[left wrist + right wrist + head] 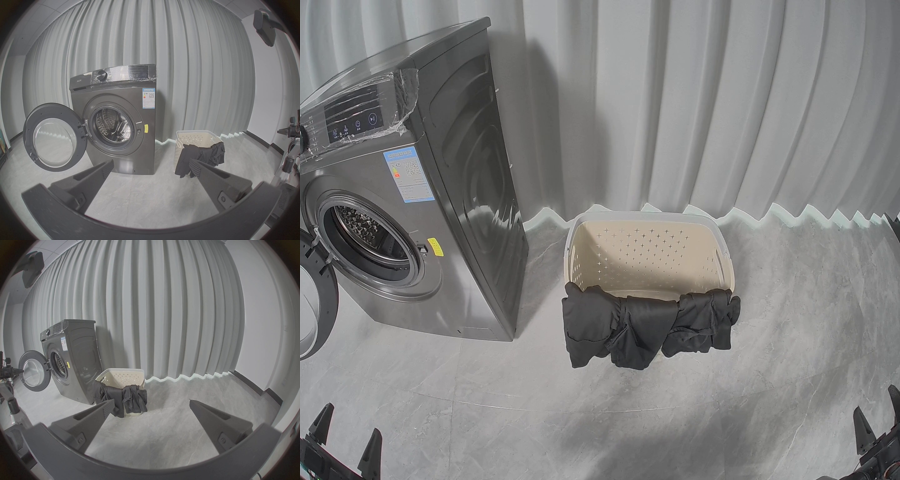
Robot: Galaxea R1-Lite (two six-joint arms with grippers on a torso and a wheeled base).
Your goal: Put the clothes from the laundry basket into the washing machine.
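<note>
Since the left gripper (352,420) and the right gripper (875,400) both hang low over the near edge of the floor (612,412), fingers spread and holding nothing, the step in hand looks like the first reach for the clothes (637,325). They are a dark, matte bundle draped over the near rim of the basket (650,256), with thick soft rolls spilling down its outer wall. The basket stands toward the far edge of the floor, near the pleated white curtain (687,106) and just beside the washer (469,187). It is rigid cream plastic with a paler rim, its walls pierced by small star-shaped holes. It looks light, and the polished grey stone floor should let it slide or tip if the cloth is dragged sideways. A good grasp would pinch deep into the thickest fold at the rim from above. The lift should go straight up until the hanging ends clear the wall, with the other gripper gathering whatever trails. The washer is glossy dark grey metal with film taped over its panel. Its round door (54,137) is swung wide and the perforated steel drum (369,234) is exposed. The limp cloth probably needs pushing well past the port's lip.
</note>
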